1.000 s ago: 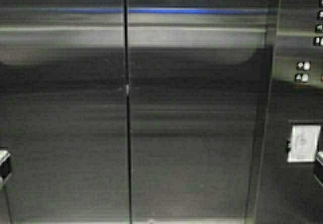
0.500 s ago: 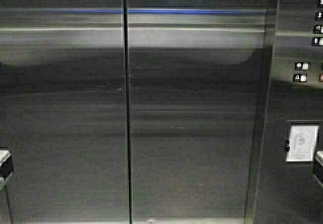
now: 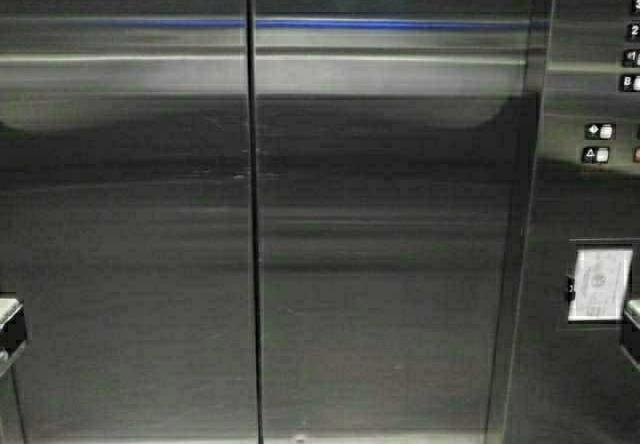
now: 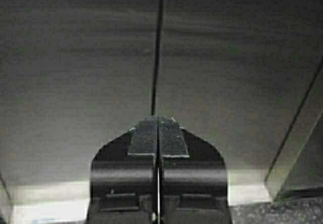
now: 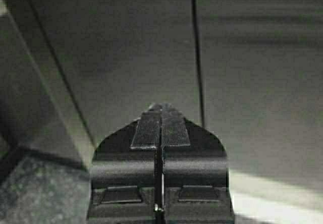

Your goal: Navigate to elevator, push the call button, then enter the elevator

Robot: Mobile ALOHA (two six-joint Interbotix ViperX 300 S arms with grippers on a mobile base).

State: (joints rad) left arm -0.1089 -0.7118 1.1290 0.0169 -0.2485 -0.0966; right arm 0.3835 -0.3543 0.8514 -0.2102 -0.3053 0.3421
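Elevator doors (image 3: 380, 254) of brushed steel fill nearly the whole high view, shut, their dark centre seam (image 3: 253, 264) running top to bottom left of the middle. At the right edge of the frame stands a steel panel (image 3: 590, 204) with small square buttons (image 3: 600, 142) in its upper part and a pale notice (image 3: 600, 284) lower down. The left gripper (image 4: 158, 125) and the right gripper (image 5: 161, 114) each face the doors from low down, fingers clenched together on nothing.
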